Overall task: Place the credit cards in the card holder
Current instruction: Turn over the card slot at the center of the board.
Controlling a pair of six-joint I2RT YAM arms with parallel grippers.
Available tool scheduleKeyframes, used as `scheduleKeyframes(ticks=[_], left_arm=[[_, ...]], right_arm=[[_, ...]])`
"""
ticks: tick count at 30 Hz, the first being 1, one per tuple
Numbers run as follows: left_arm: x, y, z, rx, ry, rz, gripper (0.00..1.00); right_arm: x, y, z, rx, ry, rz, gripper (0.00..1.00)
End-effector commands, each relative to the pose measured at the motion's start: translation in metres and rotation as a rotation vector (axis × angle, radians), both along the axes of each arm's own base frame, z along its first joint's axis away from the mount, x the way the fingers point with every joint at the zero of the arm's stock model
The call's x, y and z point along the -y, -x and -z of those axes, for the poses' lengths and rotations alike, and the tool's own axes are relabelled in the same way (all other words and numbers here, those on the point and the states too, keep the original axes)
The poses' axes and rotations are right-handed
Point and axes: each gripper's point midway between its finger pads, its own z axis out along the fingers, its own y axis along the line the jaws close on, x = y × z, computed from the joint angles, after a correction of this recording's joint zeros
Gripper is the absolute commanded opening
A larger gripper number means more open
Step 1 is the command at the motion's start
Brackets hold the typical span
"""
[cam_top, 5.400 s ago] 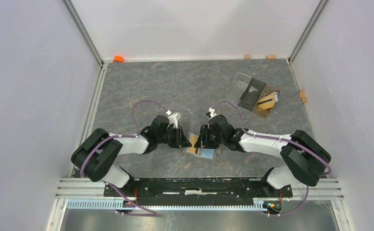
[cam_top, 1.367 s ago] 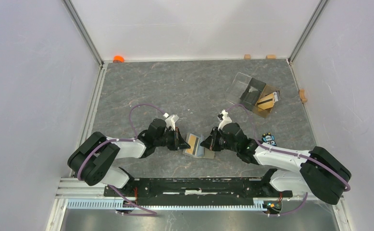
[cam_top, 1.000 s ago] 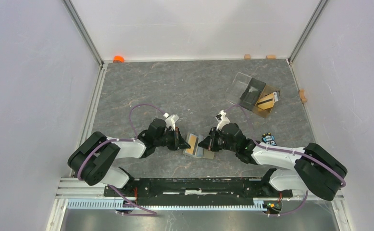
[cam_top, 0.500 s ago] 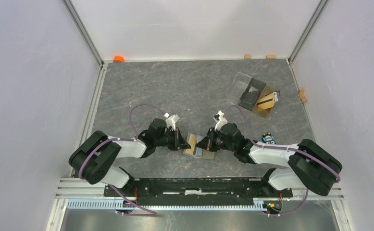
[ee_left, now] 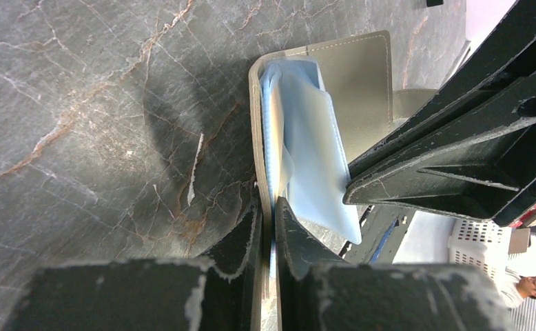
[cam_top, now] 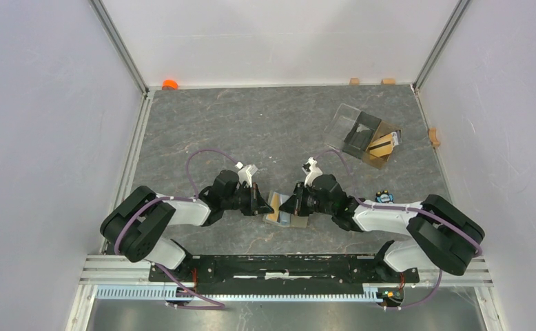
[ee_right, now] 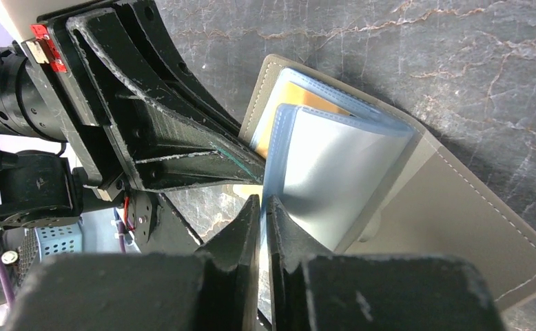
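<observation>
The olive-khaki card holder point(cam_top: 284, 214) lies open on the table between my two grippers. My left gripper point(cam_top: 260, 203) is shut on the edge of its olive cover point(ee_left: 358, 76), with the fingertips point(ee_left: 266, 207) pinching it. My right gripper point(cam_top: 295, 205) is shut on one pale blue-grey inner sleeve point(ee_right: 334, 179) and holds it lifted at the gripper tips point(ee_right: 264, 205). An orange credit card point(ee_right: 301, 98) sits in the sleeve behind it and shows in the top view point(cam_top: 277, 204). A tan-gold card point(cam_top: 382, 144) lies in the clear box.
The clear plastic box point(cam_top: 351, 118) with a dark compartment stands at the back right. A small dark object with blue marks point(cam_top: 384, 198) lies just behind the right forearm. An orange item point(cam_top: 170, 84) and small wooden blocks point(cam_top: 354, 81) lie along the far edge.
My right gripper has closed on one of the card holder's sleeves and lifted it a little. The left gripper has closed on the cover.
</observation>
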Motion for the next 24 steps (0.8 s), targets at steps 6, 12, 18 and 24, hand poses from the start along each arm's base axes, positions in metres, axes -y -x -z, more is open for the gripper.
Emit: scheduleKeyframes(ticks=[6, 12, 18, 24], left_arm=[[0.005, -0.007, -0.005, 0.019, 0.022, -0.007, 0.03], [0.004, -0.007, -0.005, 0.019, 0.020, -0.014, 0.03], [0.004, -0.008, -0.005, 0.020, 0.021, -0.018, 0.03], [0.005, -0.008, -0.005, 0.020, 0.023, -0.013, 0.03]], right_arm=[[0.010, -0.013, -0.005, 0.061, 0.076, 0.038, 0.16], [0.015, -0.015, -0.008, 0.076, 0.088, 0.060, 0.23], [0.035, -0.024, -0.014, 0.112, 0.173, 0.141, 0.27], [0.046, -0.026, -0.014, 0.126, 0.208, 0.178, 0.29]])
